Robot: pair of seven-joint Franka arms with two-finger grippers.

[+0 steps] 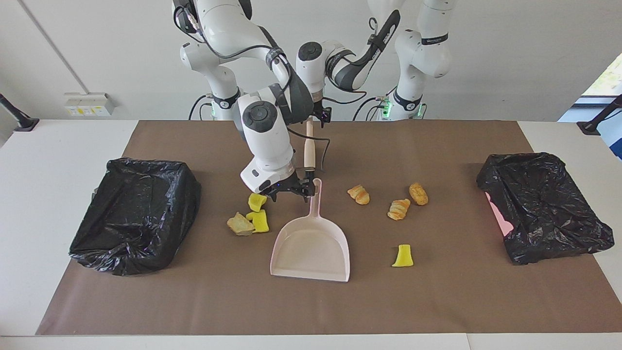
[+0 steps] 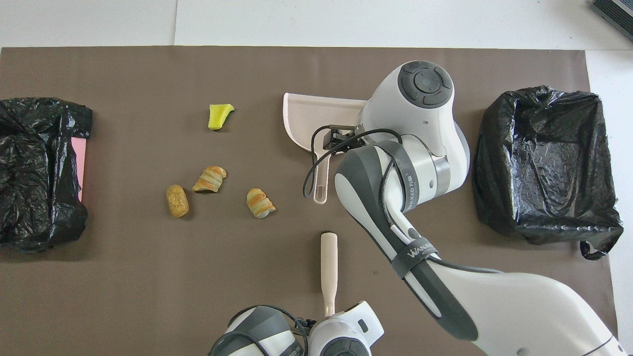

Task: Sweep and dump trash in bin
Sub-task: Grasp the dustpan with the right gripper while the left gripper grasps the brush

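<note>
Nothing is swept yet, judging with twelve o'clock pointing away from the robots. At six from the dustpan (image 1: 311,248), the left claw (image 1: 317,115) is at the brush (image 2: 329,267) handle's end, grip impossible to tell, and the right claw (image 1: 290,188) hangs spread wide over the pan's handle. The trash lies loose on the bench (image 1: 63,160): pastries (image 1: 358,194) at eight, a bread chunk (image 1: 240,224) and sponge bits (image 1: 257,201) at four, and one sponge piece (image 1: 403,256) at nine.

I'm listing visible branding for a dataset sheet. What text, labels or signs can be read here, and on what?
"WANKED" (as it reads), on the black band round the right arm in the overhead view.
Lettering on the black sleeve round the same arm's wrist: too blurred to read.
Dustpan, brush, bins: no text visible.
</note>
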